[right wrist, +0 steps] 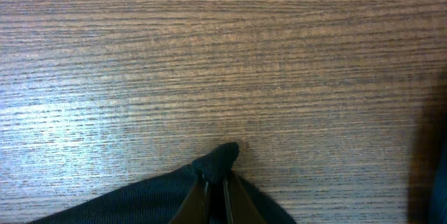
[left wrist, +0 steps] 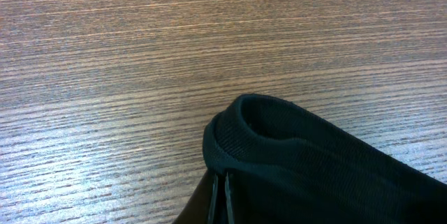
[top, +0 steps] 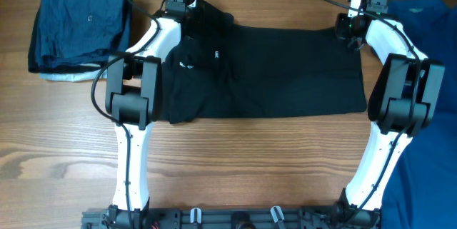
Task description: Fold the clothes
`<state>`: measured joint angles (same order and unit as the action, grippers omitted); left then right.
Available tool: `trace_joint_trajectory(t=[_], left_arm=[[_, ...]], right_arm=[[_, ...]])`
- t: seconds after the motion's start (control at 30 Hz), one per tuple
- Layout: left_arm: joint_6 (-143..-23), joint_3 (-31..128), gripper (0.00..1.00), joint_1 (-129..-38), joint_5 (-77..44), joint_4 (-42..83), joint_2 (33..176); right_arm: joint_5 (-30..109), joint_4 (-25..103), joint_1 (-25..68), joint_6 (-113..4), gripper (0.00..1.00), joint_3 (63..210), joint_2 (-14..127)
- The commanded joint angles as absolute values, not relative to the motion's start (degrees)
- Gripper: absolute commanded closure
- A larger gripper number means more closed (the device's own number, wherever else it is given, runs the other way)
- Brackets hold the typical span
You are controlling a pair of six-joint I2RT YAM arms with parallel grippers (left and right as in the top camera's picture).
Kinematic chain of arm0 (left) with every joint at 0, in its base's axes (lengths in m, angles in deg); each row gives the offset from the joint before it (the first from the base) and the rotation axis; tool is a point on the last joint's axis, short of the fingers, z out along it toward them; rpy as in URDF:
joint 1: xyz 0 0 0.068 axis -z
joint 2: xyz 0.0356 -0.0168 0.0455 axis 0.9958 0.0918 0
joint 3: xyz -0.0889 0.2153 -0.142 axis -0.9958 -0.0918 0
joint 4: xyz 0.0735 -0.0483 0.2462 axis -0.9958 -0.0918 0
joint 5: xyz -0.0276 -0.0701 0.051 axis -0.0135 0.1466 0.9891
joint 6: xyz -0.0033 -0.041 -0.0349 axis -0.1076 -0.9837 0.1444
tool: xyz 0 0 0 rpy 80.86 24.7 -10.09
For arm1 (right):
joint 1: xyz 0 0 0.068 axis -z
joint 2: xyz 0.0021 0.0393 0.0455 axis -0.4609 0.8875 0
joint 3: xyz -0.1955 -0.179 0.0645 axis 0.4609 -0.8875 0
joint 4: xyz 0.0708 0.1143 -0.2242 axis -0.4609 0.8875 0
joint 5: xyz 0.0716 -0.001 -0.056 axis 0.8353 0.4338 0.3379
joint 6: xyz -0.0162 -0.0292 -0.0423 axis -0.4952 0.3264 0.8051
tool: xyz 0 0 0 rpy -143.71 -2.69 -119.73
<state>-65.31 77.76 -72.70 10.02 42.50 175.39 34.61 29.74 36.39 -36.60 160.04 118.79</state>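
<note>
Black polo (top: 271, 72) flat on worktop (top: 250, 165), centre. Long axis 9–3 o'clock: collar end to 9, hem to 3. Left jaws clamped on ribbed edge (left wrist: 241, 137) at polo's 11 o'clock corner. Right jaws clamped on hem corner (right wrist: 220, 155) at 1 o'clock. Step, judged: far edge gripped, lengthwise fold due. Next: open left jaws, grip cloth again, then lift both corners together, carry toward 6 o'clock, keep fabric taut. Folded navy pile (top: 78, 26) at 10, blue shirt (top: 432, 15) at 3.
</note>
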Motion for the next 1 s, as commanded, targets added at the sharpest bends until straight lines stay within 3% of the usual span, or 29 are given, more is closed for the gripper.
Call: trace_joint_trajectory(t=[0.0, 0.27, 0.7, 0.77, 0.8, 0.9, 0.97], left_arm=[[-65.03, 77.67, 0.96, -73.03, 10.0, 41.21, 172.14], [-63.52, 77.67, 0.94, -73.03, 10.0, 35.09, 162.48], [-63.58, 77.67, 0.91, -73.09, 10.0, 9.21, 149.21], [-63.58, 77.65, 0.87, -73.09, 9.98, 7.7, 148.97], [-63.56, 77.65, 0.78, -73.09, 9.74, 8.25, 149.6], [-63.54, 77.65, 0.71, -73.14, 9.26, 11.57, 151.88], [-63.52, 77.65, 0.59, -73.11, 7.53, 15.98, 154.48]], right_arm=[[36.73, 29.39, 36.04, -36.82, 0.96, 159.58, 122.11], [38.96, 30.46, 36.09, -36.23, 0.96, 159.58, 115.21], [38.96, 52.1, 36.28, -31.83, 0.96, 159.56, 99.56], [38.96, 53.76, 36.72, -31.81, 0.96, 159.56, 98.11], [38.98, 53.87, 36.87, -31.9, 0.96, 159.56, 98.03], [39.0, 53.39, 36.9, -31.94, 0.96, 159.43, 98.27], [39.02, 52.47, 36.85, -31.96, 0.96, 159.41, 98.38]])
